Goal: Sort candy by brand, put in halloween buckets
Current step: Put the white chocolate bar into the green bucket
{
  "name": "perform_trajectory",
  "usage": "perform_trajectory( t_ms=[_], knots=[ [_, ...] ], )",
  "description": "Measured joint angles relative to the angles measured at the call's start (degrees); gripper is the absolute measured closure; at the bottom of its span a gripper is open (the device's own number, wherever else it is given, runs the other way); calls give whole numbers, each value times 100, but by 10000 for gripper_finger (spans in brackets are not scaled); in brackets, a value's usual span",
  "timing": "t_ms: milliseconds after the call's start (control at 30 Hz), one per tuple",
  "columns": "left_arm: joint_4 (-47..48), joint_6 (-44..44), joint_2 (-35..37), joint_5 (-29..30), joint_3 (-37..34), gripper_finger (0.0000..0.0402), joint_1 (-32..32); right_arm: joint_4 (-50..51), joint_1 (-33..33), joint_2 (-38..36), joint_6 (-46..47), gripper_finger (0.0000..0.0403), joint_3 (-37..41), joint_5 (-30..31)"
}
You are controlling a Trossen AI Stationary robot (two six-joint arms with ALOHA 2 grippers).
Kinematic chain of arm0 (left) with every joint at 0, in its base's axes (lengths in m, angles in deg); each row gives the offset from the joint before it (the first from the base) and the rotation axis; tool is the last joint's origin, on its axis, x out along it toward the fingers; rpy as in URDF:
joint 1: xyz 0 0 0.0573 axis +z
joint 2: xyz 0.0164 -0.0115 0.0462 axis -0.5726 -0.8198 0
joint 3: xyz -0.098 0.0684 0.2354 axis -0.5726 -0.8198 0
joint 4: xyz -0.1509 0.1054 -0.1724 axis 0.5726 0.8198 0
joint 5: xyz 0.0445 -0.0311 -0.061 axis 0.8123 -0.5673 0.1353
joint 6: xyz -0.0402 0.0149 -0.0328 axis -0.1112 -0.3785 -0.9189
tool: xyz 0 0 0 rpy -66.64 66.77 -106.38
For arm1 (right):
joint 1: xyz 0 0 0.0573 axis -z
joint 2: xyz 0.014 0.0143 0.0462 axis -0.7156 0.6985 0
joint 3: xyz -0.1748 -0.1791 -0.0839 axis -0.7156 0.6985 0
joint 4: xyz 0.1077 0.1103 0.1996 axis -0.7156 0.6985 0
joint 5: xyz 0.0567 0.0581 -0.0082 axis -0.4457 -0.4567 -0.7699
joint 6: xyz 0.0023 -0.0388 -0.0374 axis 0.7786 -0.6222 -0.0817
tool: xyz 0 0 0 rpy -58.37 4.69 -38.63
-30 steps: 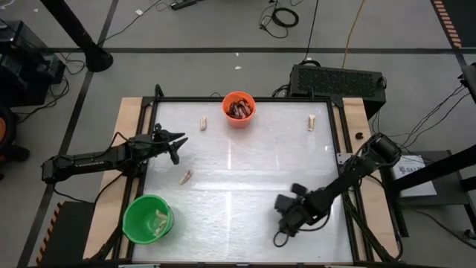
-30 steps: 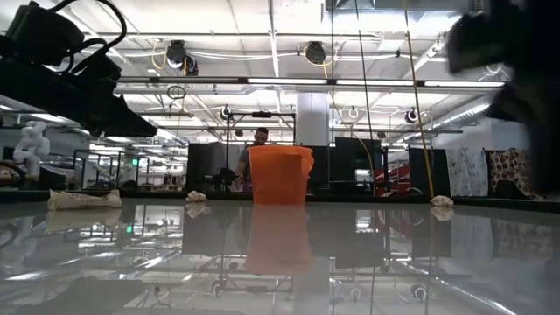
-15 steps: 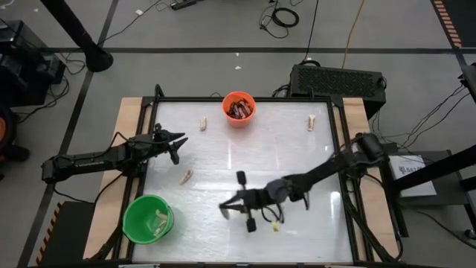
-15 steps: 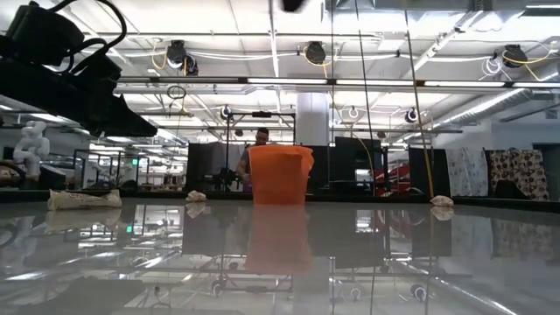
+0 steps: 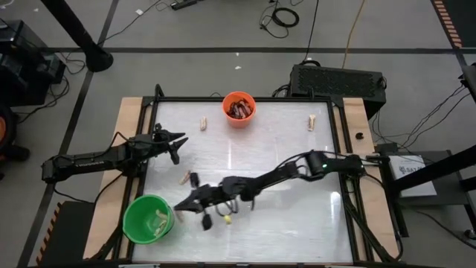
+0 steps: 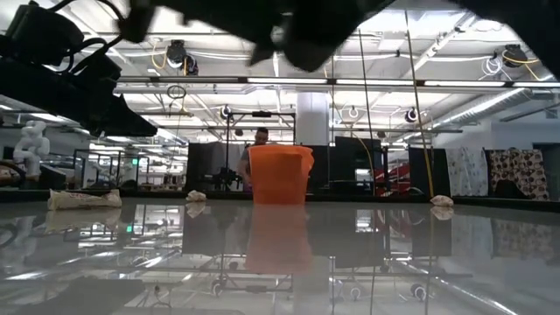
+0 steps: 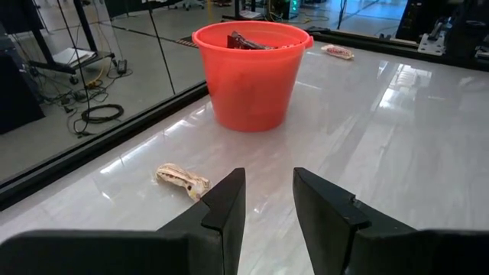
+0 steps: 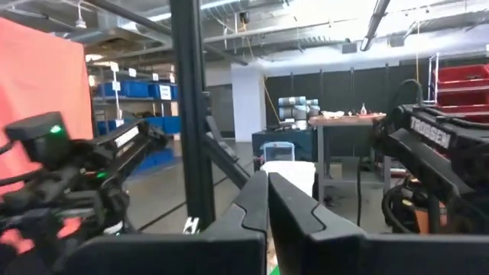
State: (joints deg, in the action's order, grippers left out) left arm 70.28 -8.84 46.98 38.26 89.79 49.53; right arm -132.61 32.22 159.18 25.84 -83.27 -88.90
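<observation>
The orange bucket (image 5: 239,108) stands at the table's far edge with dark bars (image 7: 244,40) inside. The green bucket (image 5: 149,218) sits at the near left corner and holds pale candy (image 5: 158,221). Loose pale pieces lie flat on the table (image 5: 202,123) (image 5: 311,121) (image 5: 186,177). My right gripper (image 5: 181,207) reaches across the table to just right of the green bucket, above the tabletop. Its fingers (image 8: 267,200) are shut on a pale piece of candy. My left gripper (image 5: 175,141) waits open at the left edge, facing the orange bucket (image 7: 252,72).
The table is glossy white inside a black frame (image 5: 338,134) with wooden side strips. My right arm (image 5: 297,170) stretches high across the table's middle. A small yellowish tag (image 5: 223,218) hangs under its wrist. A person stands far behind the orange bucket (image 6: 260,140).
My right arm has swept from the table's near right across to the left, toward the green bucket. Its gripper has tipped up from pointing down at the table to roughly level and has rolled on the way.
</observation>
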Motion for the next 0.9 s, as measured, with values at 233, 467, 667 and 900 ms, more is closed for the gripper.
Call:
perform_trajectory(
  t_ms=[233,467,667,900],
  knots=[
    [0,0,0,-1,0,283,-1,1166,68,1251,88,402,-2417,-19],
    [2,0,-2,1,0,283,0,1269,86,1671,-159,402,-3178,105],
    [0,0,-2,-1,0,283,-1,1445,89,1771,-198,402,-3175,454],
    [3,0,-2,0,0,283,0,1218,89,1977,-203,402,-3171,488]
  ],
)
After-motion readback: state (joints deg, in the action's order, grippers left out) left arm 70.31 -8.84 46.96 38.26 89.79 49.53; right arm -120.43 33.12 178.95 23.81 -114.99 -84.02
